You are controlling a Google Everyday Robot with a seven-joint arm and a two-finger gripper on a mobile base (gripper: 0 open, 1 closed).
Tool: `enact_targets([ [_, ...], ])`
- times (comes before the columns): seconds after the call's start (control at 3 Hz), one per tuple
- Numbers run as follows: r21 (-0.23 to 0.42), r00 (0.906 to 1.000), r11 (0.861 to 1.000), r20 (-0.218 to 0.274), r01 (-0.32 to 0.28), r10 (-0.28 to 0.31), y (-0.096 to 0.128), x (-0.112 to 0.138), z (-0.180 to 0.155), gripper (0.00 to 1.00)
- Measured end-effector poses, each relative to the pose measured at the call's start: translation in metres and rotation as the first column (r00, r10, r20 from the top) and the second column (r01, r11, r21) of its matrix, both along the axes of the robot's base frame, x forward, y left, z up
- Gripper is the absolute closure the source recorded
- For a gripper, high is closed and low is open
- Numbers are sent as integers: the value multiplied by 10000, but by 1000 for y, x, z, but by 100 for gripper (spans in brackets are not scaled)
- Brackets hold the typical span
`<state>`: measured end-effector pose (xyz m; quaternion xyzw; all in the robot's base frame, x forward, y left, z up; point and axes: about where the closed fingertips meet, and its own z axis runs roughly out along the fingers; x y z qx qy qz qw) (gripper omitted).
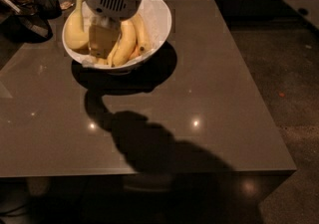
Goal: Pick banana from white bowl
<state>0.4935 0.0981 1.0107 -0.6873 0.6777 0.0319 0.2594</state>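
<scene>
Pincer (103, 48), shut, above bananas (126, 43) inside white bowl (160, 15).

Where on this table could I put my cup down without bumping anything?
The table is bare on its right half and along the near edge, from the white bowl outward. The far left corner is crowded: the gripper is above the bowl, over the bananas, and a dark mesh cup stands just beyond.

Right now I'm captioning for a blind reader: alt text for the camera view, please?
The robot's claw hangs above a white bowl of yellow bananas at the far left of a glossy dark table. The arm's shadow falls across the tabletop.
</scene>
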Motion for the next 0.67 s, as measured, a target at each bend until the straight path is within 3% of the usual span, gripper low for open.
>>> enact_targets([
  [0.33, 10, 10000, 10000, 5, -2, 2, 0, 0, 0, 100],
  [0.67, 77, 9999, 10000, 89, 50, -51, -2, -17, 7, 100],
])
